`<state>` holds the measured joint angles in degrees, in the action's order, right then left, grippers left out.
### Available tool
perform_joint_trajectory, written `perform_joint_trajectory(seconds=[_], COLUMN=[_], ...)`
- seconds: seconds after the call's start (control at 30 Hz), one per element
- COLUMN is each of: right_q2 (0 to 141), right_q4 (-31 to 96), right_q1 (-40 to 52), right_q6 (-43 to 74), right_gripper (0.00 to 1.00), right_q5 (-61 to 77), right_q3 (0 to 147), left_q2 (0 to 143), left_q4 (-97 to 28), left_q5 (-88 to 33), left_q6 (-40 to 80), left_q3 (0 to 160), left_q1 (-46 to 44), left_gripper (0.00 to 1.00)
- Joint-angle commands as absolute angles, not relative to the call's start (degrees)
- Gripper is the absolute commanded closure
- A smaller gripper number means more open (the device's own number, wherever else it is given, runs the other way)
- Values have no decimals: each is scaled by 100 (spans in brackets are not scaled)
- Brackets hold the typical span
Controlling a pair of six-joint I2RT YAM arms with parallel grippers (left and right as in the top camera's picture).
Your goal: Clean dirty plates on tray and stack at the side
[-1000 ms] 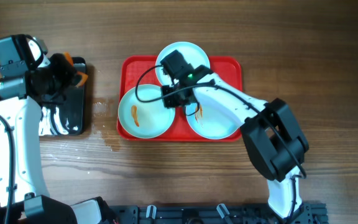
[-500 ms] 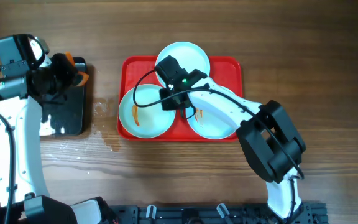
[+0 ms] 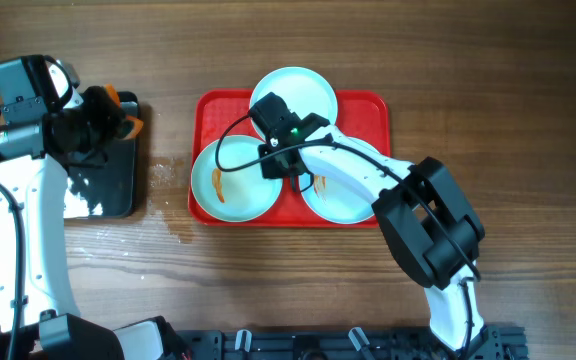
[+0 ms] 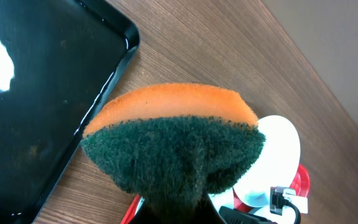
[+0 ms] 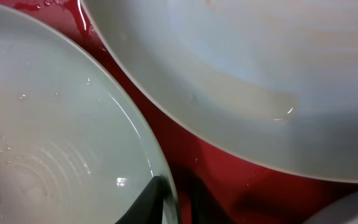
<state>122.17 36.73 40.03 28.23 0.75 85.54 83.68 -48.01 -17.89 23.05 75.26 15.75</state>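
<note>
The red tray holds three pale dirty plates. The left plate has an orange smear, the right plate has a smear by its left rim, and the far plate looks plain. My right gripper is closing on the left plate's right rim. In the right wrist view its fingers straddle that rim, beside another plate. My left gripper is shut on an orange-and-green sponge, held over the right edge of the black tray.
The glossy black tray lies left of the red tray, with a strip of bare wood and some water drops between them. The right arm's links reach across the right plate.
My right gripper has lowered a little onto the left plate's rim. The left arm and sponge have stayed still.
</note>
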Motion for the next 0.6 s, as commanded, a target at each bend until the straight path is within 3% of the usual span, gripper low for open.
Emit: perform_joint_trajectory(seconds=[0.0,0.1,0.57], right_q2=[12420,12420,12418], right_q4=[3688,3651,3618], right_q1=[3990,3986,3966], right_q6=[2871,2908,3065], right_gripper=[91,96,96], right_q5=[-56,-180,-176], right_q3=[8499,8501,8521], left_q2=[8348,8348,8997], left_q4=[-4871,-5028,-4958], left_q5=[-1863,-1859,-1651], left_q6=[2320,2318,2322], left_q3=[7564,7564,6945], left_q1=[1529,1363,38], left_gripper=[96,96,96])
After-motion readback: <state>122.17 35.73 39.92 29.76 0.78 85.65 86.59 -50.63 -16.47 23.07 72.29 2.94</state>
